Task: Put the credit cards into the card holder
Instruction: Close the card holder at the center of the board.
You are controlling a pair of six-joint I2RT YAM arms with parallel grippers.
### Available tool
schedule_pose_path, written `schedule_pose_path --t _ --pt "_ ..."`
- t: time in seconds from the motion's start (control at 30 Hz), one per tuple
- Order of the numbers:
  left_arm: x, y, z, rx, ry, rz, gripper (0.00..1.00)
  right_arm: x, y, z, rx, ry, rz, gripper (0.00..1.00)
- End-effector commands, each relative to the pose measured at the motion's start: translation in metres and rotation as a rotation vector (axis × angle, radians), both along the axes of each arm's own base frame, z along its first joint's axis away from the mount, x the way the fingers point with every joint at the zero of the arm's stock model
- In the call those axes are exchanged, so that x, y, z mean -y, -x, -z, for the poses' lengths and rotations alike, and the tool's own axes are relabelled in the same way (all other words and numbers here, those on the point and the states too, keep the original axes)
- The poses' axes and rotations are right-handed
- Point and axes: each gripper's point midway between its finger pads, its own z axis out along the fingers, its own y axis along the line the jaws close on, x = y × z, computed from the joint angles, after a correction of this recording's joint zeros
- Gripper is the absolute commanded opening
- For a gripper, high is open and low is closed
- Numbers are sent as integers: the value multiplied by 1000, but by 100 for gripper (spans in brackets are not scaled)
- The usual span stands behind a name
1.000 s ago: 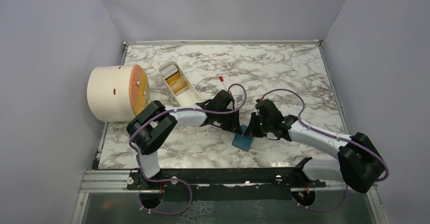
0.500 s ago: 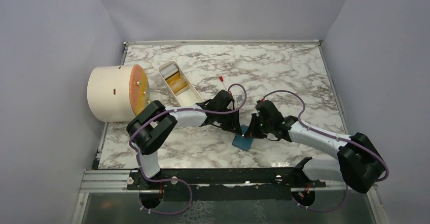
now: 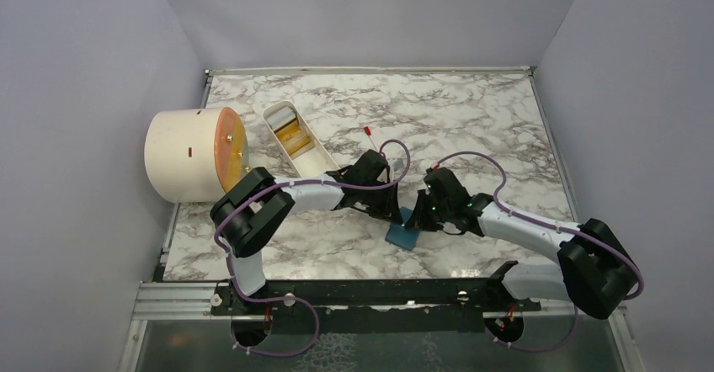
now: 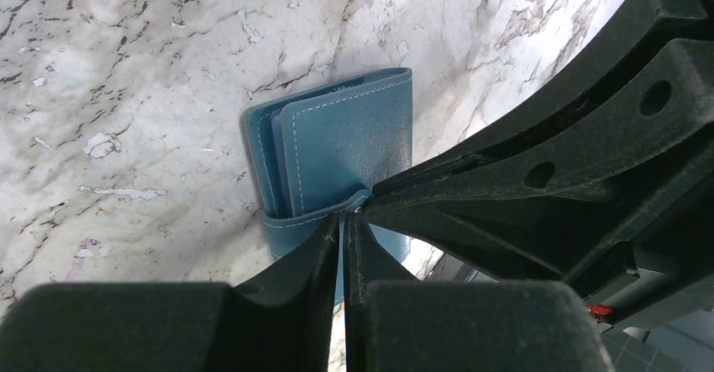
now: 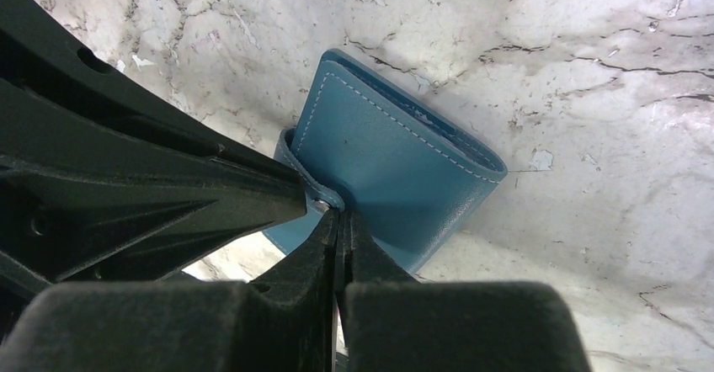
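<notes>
The teal-blue card holder (image 3: 404,234) lies folded on the marble near the front middle, and it also shows as the card holder (image 4: 337,145) and the card holder (image 5: 404,166). Both grippers meet at its snap strap (image 4: 290,218). My left gripper (image 4: 343,220) is shut on the strap's end. My right gripper (image 5: 337,214) is shut, with its tips against the holder just below the round snap (image 5: 321,204). A yellow-orange credit card (image 3: 296,143) and a greyish one (image 3: 285,120) lie in the white tray.
The long white oval tray (image 3: 324,163) sits behind the left arm. A cream cylinder (image 3: 181,155) with an orange round face lies at the table's left edge. A small red-tipped stick (image 3: 369,131) lies behind the grippers. Purple walls enclose the table.
</notes>
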Motion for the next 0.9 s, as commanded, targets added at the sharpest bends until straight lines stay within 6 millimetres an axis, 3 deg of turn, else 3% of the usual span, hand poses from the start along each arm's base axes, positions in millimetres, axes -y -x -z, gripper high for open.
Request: schedule_pose_path --t 0.0,0.27,0.77,0.87 --pt "7 2 -7 6 28 26 10 -2 -10 -4 37 10 6 1" --pt "5 -1 -7 25 16 15 10 -6 -13 -13 48 -9 11 1" --pt "2 -5 7 35 -30 4 10 -2 -10 4 1 34 33 1" --pt "0 -6 12 36 -45 1 10 -5 -12 0 7 21 24 1"
